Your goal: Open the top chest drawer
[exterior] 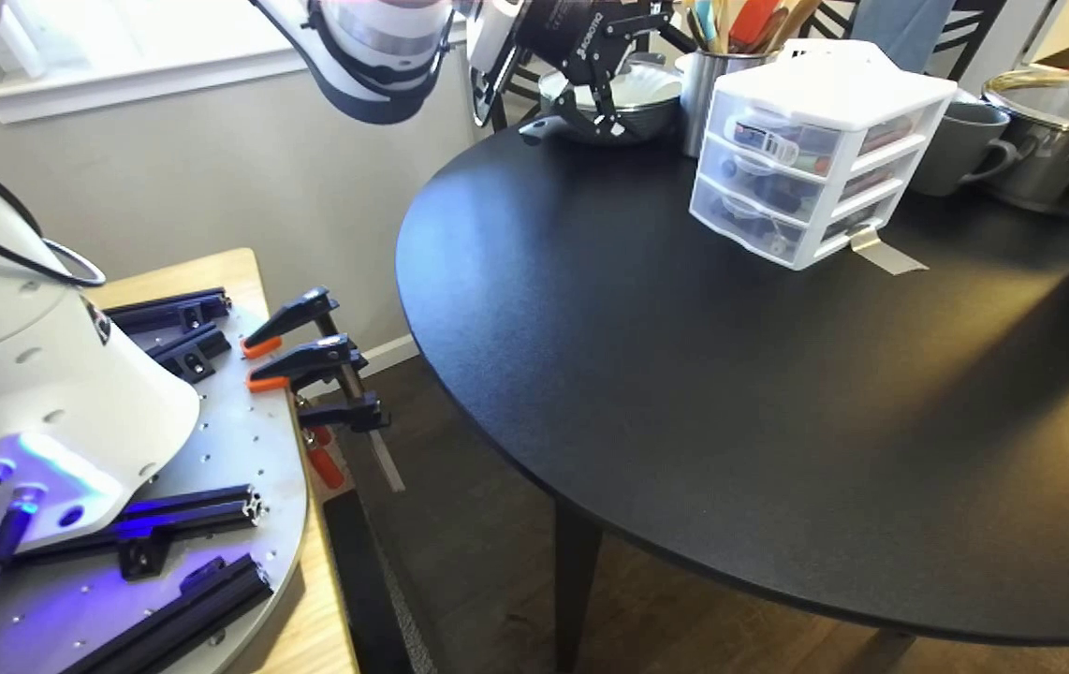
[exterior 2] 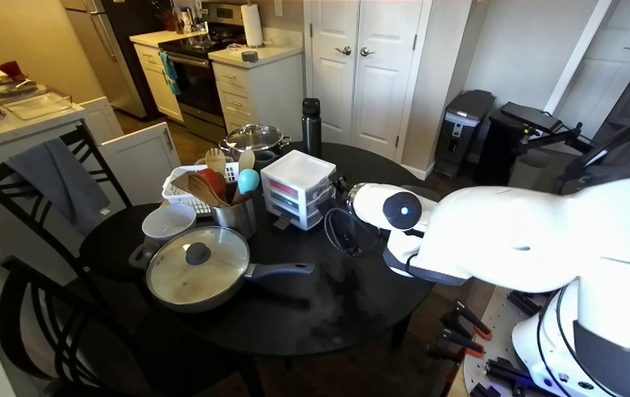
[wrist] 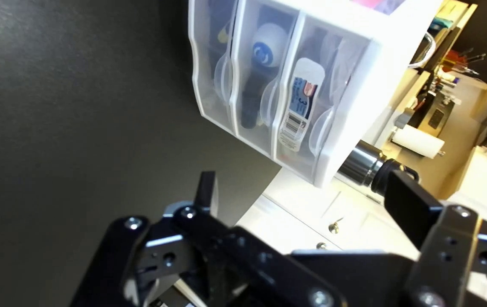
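The top chest drawer [exterior: 771,140] is the uppermost of three clear drawers in the white-framed organiser [exterior: 834,89]. It looks closed, flush with the drawers below. A labelled package shows through its front. In the wrist view the top drawer [wrist: 303,111] is the rightmost one, with a curved clear pull tab on its front. Red contents show through the organiser's side in an exterior view [exterior 2: 284,188]. My gripper [wrist: 301,183] is open and empty, its fingers wide apart, in front of the organiser and not touching it. The gripper also shows in an exterior view [exterior: 637,84], left of the organiser.
The organiser stands on a round black table [exterior: 684,374], with a tape strip [exterior: 888,255] at its base. Around it are a steel utensil holder [exterior 2: 238,219], a lidded pan [exterior 2: 199,281], a grey mug [exterior: 960,145], a steel pot [exterior: 1063,154] and a dark bottle [exterior 2: 311,129].
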Available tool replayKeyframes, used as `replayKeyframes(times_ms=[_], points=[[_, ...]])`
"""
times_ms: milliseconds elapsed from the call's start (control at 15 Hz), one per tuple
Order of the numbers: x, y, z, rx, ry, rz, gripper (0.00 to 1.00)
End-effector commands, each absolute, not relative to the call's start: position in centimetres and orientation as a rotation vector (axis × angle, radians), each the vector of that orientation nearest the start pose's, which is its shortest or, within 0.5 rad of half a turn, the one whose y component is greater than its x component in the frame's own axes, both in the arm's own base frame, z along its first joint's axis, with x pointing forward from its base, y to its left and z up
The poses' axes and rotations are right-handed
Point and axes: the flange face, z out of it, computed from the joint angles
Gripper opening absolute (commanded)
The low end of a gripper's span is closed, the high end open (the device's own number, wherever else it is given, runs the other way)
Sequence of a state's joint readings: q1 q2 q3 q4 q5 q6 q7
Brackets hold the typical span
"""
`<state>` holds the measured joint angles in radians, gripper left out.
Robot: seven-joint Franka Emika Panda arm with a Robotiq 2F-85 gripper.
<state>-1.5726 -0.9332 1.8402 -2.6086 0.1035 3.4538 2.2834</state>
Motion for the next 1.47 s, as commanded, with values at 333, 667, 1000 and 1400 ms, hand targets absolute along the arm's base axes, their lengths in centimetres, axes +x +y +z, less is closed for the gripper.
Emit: replayKeyframes(times_ms=[333, 667, 1000, 1400], points=[[49.3, 5.4, 21.7, -1.532, 1.926, -1.515, 1.00], [51.7, 5.6, 21.2, -1.448, 1.885, -1.568, 1.00], [54.4, 5.6, 21.2, -1.371, 1.866, -1.596, 1.00], [55.8, 5.8, 19.7, -1.335, 1.909, -1.594, 1.00]])
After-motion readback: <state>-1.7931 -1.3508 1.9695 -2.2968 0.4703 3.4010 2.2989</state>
